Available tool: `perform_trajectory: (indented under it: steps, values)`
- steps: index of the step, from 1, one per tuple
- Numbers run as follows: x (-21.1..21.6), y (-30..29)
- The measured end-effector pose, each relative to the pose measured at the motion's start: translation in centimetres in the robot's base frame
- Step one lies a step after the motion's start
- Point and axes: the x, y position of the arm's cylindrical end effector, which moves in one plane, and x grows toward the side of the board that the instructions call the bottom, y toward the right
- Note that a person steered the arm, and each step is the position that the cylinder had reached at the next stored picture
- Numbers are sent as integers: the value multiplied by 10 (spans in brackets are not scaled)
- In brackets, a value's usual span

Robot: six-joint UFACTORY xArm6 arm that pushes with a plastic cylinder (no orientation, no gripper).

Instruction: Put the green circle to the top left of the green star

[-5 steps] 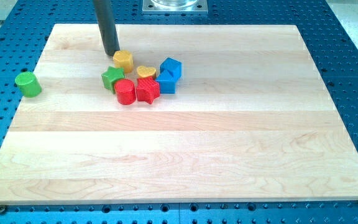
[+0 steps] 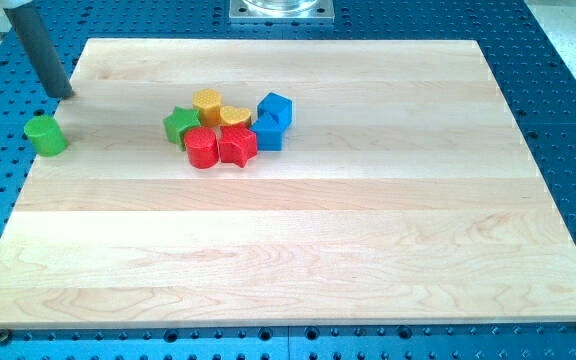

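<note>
The green circle (image 2: 45, 135), a short green cylinder, sits at the board's left edge. The green star (image 2: 180, 124) lies far to its right, at the left end of a tight cluster. My tip (image 2: 62, 94) is at the view's upper left, just above and slightly right of the green circle, apart from it, at the board's left edge.
The cluster right of the green star holds a yellow hexagon-like block (image 2: 208, 102), a yellow heart (image 2: 234, 116), a red cylinder (image 2: 201, 148), a red star (image 2: 236, 145) and two blue blocks (image 2: 275, 108) (image 2: 267, 132). The wooden board (image 2: 298, 250) lies on a blue perforated table.
My tip has moved left from beside the yellow hexagon to a spot near the green circle. The hexagon has shifted slightly right; the other blocks have kept their places.
</note>
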Motion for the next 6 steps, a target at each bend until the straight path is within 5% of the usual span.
perform_trajectory:
  steps: [1, 2, 3, 4, 5, 6]
  values:
    - [45, 0]
    - [142, 5]
    - [174, 0]
    - [162, 38]
    - [90, 79]
    - [62, 103]
